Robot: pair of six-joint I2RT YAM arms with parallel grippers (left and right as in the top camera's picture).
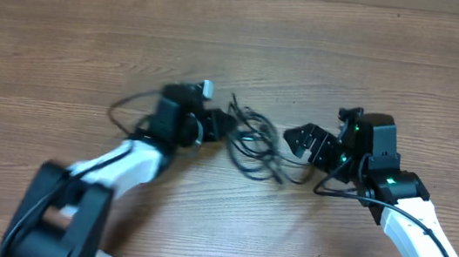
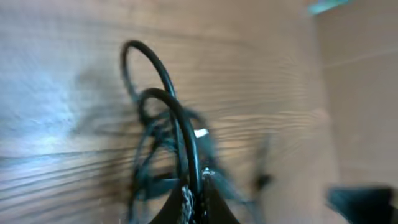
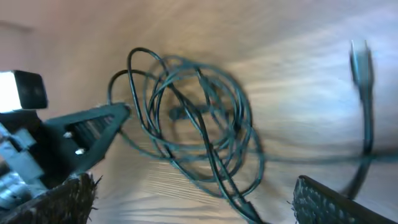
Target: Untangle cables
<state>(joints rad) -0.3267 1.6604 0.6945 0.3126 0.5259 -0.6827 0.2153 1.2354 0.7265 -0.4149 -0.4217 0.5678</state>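
One coil of cables [image 1: 254,145] on the bench [image 1: 92,33]: left hand [image 1: 219,125] pinching a strand, right hand [image 1: 296,141] spread wide beside it.

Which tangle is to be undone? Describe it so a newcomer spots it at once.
On the wooden table, look at the middle, between the left gripper and the right gripper. There lie the cables, a loose tangle of thin black loops. Unlike the thicker black wires looping behind each gripper, they are much thinner and coil over the wood.
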